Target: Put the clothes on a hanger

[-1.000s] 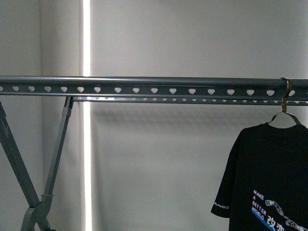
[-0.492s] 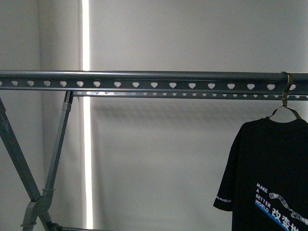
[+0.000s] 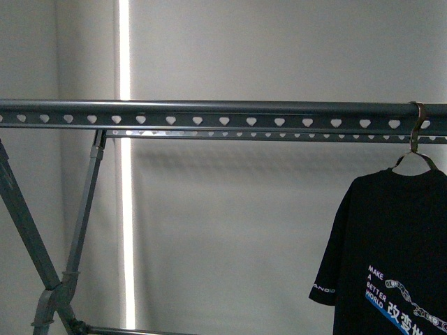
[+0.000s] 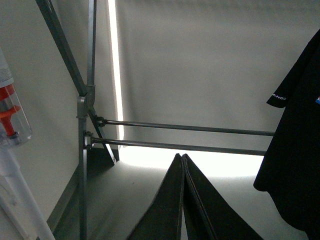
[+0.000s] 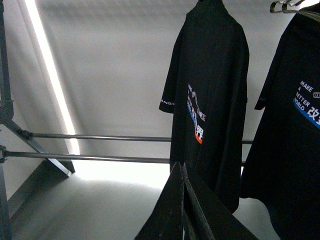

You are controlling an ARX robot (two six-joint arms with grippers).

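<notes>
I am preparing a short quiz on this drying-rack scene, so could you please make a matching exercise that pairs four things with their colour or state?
Things:
1. T-shirt
2. rack rail
3. hanger hook
4. left claw

Descriptions:
A. grey, with a row of heart-shaped holes
B. shut and holding nothing
C. black, hanging with white lettering
D. looped over the rail above the collar

Pairs: 1-C, 2-A, 3-D, 4-B
</notes>
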